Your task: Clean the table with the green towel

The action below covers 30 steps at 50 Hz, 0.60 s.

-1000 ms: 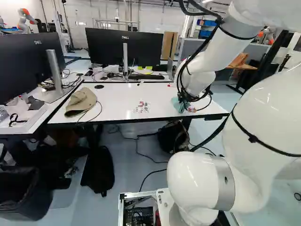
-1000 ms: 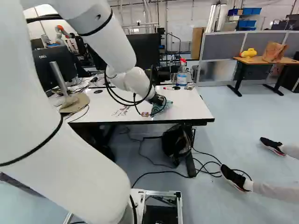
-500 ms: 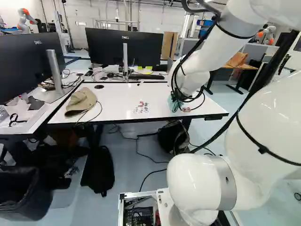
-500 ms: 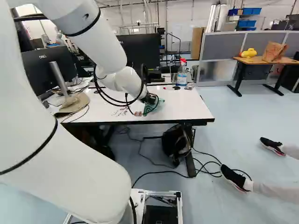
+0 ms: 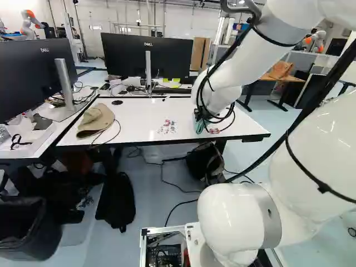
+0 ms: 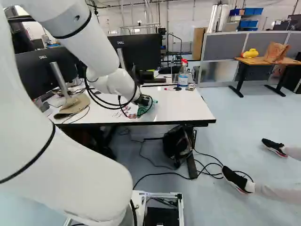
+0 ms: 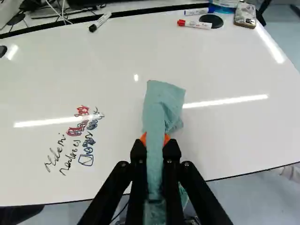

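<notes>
Claw (image 7: 155, 140): pinching green towel (image 7: 162, 101) from both sides.
Towel handling: probably light, limp.
Grasp point: bunched middle suits; loose end should drape against surface (image 7: 220, 61).

Gripper (image 6: 142, 100): two fingers hold the green towel (image 7: 159, 110) from both sides.
Towel: folded end goes ahead of the fingers.
Writing (image 7: 80, 140): black, red and blue; I see it left on the white table (image 7: 225, 145).
Black-capped marker (image 7: 101, 21): far, at left.
Red-capped marker (image 7: 194, 24): far, at right, beside a black disc (image 7: 212, 19).
</notes>
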Motion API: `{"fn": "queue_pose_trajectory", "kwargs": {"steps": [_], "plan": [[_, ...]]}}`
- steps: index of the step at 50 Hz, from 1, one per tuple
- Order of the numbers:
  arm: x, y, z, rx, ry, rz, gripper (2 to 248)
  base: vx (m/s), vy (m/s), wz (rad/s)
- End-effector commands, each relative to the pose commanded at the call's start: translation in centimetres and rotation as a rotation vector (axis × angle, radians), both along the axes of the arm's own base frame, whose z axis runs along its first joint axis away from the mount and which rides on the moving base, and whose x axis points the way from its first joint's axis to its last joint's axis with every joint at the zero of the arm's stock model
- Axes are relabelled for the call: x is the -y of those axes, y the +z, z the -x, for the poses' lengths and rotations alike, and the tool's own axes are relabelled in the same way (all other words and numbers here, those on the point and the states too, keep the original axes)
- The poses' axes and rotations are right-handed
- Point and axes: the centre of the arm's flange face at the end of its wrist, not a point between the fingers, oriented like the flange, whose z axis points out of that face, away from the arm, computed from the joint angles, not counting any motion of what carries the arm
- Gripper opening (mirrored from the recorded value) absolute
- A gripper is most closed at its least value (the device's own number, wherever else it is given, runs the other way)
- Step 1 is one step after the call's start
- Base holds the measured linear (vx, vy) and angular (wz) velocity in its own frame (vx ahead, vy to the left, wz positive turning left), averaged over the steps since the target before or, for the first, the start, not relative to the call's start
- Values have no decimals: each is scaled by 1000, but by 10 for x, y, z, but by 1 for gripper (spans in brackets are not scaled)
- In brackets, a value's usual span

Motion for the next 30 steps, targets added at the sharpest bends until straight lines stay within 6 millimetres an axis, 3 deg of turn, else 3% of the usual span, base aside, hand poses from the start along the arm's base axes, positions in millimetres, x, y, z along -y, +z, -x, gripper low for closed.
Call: {"fn": "queue_pose_trajectory", "kwargs": {"steps": [12, 30], "plan": [[-16, 0, 5, 2, 44, 0, 42, 0, 0, 0], [-16, 0, 5, 2, 44, 0, 42, 0, 0, 0]]}}
